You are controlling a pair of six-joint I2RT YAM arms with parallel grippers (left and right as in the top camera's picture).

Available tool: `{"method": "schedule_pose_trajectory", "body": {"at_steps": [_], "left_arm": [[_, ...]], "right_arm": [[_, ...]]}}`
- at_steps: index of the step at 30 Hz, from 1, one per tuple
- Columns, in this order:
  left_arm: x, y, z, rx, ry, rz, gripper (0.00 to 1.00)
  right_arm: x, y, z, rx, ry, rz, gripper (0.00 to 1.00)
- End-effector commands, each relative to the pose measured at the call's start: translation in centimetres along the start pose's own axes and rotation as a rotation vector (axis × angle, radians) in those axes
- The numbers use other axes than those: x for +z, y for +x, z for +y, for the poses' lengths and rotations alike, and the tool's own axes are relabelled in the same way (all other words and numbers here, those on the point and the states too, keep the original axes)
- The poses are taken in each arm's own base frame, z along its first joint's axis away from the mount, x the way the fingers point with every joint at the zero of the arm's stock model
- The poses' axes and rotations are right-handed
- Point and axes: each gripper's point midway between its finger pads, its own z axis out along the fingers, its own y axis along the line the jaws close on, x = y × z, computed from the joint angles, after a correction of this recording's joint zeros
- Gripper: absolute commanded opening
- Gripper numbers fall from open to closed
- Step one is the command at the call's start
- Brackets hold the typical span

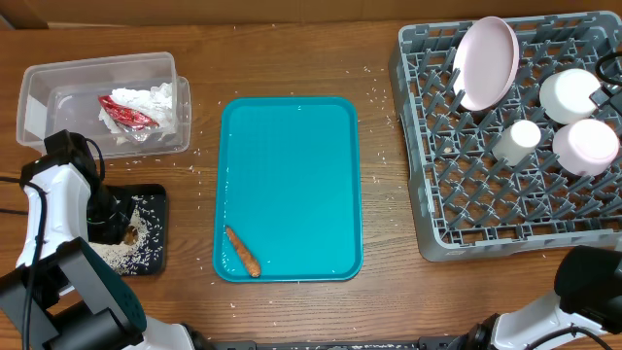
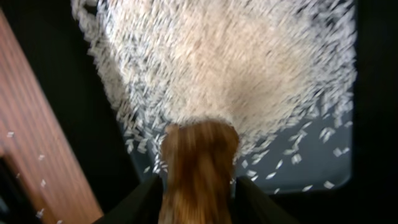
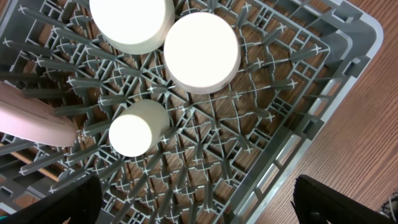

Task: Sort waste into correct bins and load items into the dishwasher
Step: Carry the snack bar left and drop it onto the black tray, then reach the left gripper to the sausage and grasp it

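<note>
My left gripper (image 1: 124, 233) hangs over the black bin (image 1: 155, 197), which holds a heap of rice (image 2: 236, 68). It is letting go of a brown food piece (image 2: 199, 162), whose tip is just above the rice. An orange-brown food scrap (image 1: 243, 252) lies at the front left of the teal tray (image 1: 321, 146). My right gripper (image 3: 196, 202) is open and empty above the right side of the grey dish rack (image 1: 418, 194). The rack holds a pink plate (image 1: 488, 62), a small white cup (image 1: 517, 139) and two upturned white bowls (image 1: 573, 93).
A clear bin (image 1: 39, 87) at the back left holds a red wrapper (image 1: 126, 114) and crumpled white tissue (image 1: 151, 97). Rice grains lie scattered on the wooden table around the bins and tray. The right arm's base (image 1: 588, 277) is at the front right.
</note>
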Motion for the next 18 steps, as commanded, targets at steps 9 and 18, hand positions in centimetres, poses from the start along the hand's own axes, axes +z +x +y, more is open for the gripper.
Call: {"method": "schedule_pose_trajectory", "body": {"at_steps": [9, 18], "left_arm": [[0.1, -0.8, -0.8, 0.116, 0.03, -0.026, 0.63], [-3.3, 7.1, -4.7, 0.428, 0.329, 0.276, 0.56]], "right_arm": [[-0.2, -0.1, 0.0, 0.007, -0.005, -0.008, 1.0], [-0.2, -0.1, 0.0, 0.007, -0.005, -0.008, 1.0]]}}
